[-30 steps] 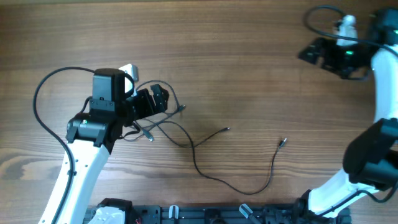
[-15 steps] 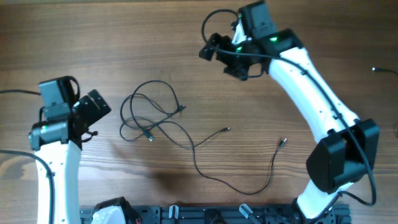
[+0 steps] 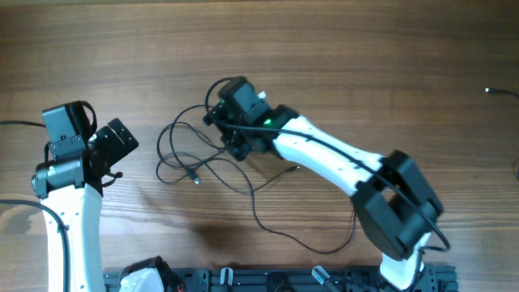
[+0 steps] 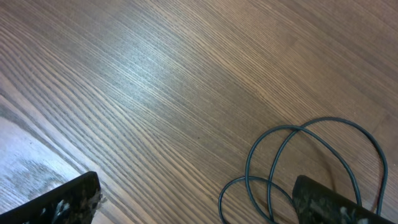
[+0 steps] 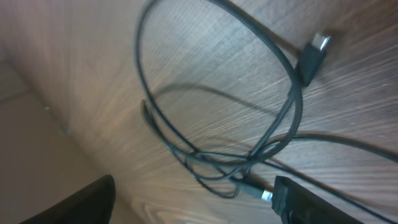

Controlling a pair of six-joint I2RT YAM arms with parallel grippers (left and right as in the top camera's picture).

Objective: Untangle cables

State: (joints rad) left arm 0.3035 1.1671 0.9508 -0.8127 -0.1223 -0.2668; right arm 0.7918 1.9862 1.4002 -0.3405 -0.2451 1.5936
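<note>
Overhead view: within the last second the two arms have both moved. The left gripper [image 3: 122,139], which sat on the tangle, has drawn back and now stands well apart from it. The right gripper [image 3: 225,131] has swung in from the far corner and hangs over the upper loops of the cables [image 3: 195,180].

The left wrist view shows the left gripper [image 4: 196,194] with its fingers spread wide on nothing. The right gripper [image 5: 194,196] is also spread, straddling a crossing of strands without clamping any.

Judgement: a fresh pick is being set up and the knot is not yet undone.

The right forearm hides the plug end of the long strand [image 3: 280,229]. A separate plug tip [image 3: 489,90] lies at the far edge of the table [image 3: 365,57].
</note>
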